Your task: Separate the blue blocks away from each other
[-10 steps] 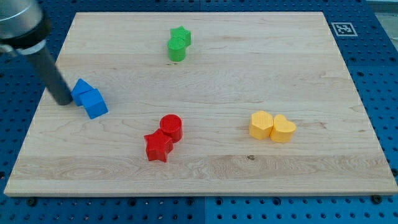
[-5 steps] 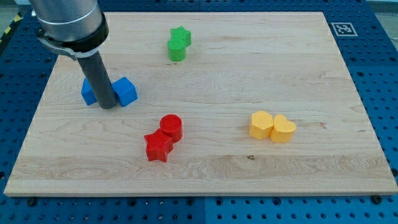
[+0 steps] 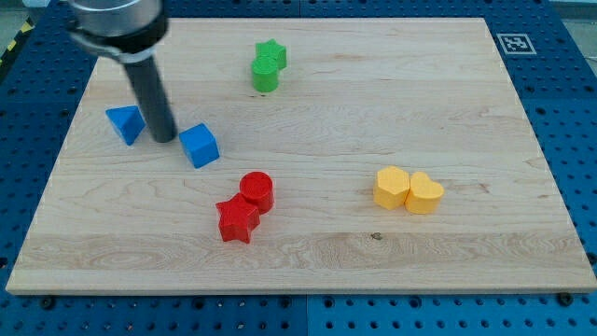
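Camera view: the only marking I can see is a black-and-white square tag (image 3: 512, 43) printed at the top right corner of the board (image 3: 373, 252); I cannot read any writing on it.

I take my tip (image 3: 164, 138) as the landmark. It carries no hand, only the bare rod standing on the wood. The blue triangle (image 3: 125, 123) sits just to its left, close but with a thin gap showing. The blue cube (image 3: 199, 146) lies to its lower right, apart from the rod. So my tip stands between the two blue blocks, and they do not touch each other.

Left of the tip, past the triangle, the board's left edge is near. Right of the tip the wood runs open across the middle.

Above and to the right of the tip, the green star (image 3: 272, 52) and a green cylinder (image 3: 265, 74) touch one another near the top edge. Below and to the right, beyond the cube, a red cylinder (image 3: 256, 190) touches a red star (image 3: 237, 220). Far right of the tip, two yellow blocks (image 3: 408, 190) sit pressed together; the right one looks heart-shaped. Blue pegboard (image 3: 569, 121) surrounds the board.
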{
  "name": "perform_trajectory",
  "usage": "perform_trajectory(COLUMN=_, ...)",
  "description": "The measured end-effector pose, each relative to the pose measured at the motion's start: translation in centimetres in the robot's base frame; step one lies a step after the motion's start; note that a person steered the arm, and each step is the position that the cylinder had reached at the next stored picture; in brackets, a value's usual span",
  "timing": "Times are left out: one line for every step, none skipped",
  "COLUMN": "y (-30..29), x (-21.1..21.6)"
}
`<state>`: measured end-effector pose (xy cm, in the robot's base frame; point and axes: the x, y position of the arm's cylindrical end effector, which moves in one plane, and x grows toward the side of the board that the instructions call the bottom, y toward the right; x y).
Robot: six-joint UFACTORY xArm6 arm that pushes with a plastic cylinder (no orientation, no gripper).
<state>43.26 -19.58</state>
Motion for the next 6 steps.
perform_trajectory(y=0.6, x=1.6)
perform_trajectory(y=5.5, x=1.8)
perform_trajectory(y=8.7, x=1.9)
perform_trajectory(y=8.6, x=3.9)
perform_trajectory(y=8.6, x=4.6)
perform_trajectory(y=7.8, x=6.1)
